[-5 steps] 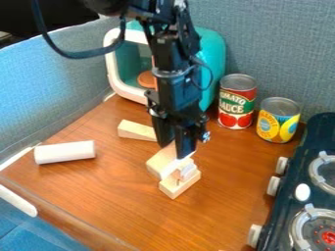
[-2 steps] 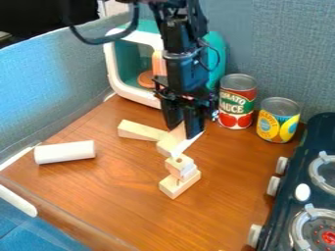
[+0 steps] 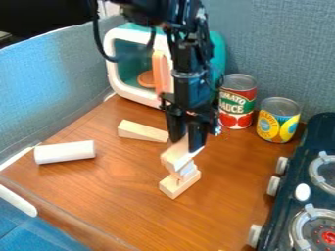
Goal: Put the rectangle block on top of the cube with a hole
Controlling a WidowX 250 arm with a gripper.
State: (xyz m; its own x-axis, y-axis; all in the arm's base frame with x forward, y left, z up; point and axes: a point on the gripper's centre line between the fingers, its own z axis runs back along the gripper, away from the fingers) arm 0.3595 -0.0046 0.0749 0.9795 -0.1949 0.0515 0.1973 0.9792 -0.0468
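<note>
The rectangle block [image 3: 175, 158] is pale, bare wood, oblong and square-edged, with a bright white sheen along one side. I have it pinched between the two fingers of my gripper [image 3: 186, 144], its near end jutting out below and in front of them, toward the wooden surface's [image 3: 124, 196] front edge. Under it, well in from that edge, the cube with a hole [image 3: 188, 169] sits on a flat wooden base [image 3: 175, 188]; whether block and cube touch, I can't tell.
</note>
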